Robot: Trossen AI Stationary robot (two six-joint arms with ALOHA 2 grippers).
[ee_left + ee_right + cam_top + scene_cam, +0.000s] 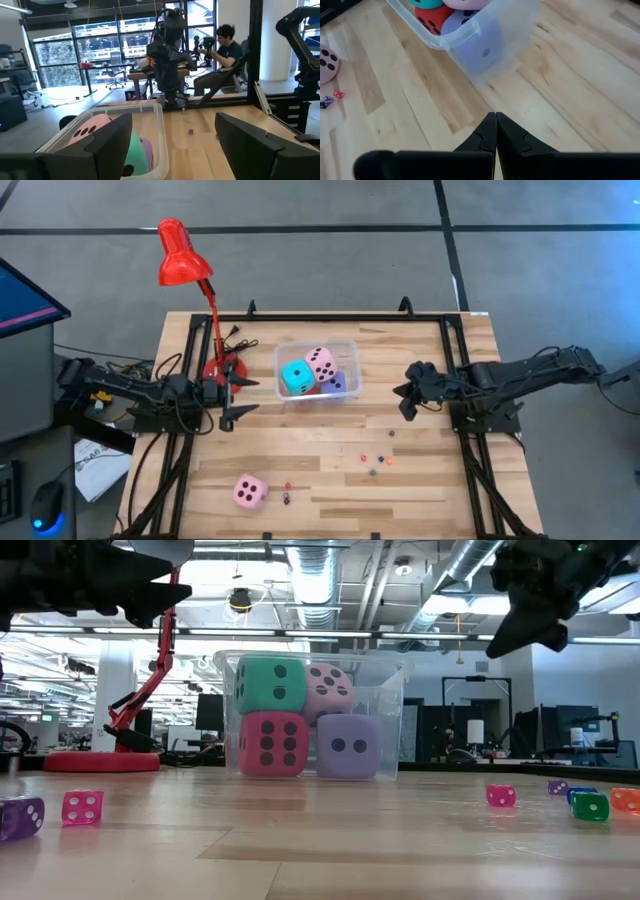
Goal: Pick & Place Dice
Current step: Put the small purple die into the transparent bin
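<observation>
Dice: four sit in the clear bin [346, 352] at table centre, cyan die [296, 378] and a pink die [321, 363] stacked on the red die [270, 744] and lavender die [348, 746]; the second pink die [249, 492] lies alone near the table's front edge. Left gripper [236, 397] hovers just left of the bin, fingers spread and empty. Right gripper [408, 393] hovers right of the bin, fingers pressed together, holding nothing.

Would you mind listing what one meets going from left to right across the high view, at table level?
Left gripper, open → loose pink die → cyan die in the clear bin → pink die in the bin → small dice scattered on the table → right gripper, shut.
</observation>
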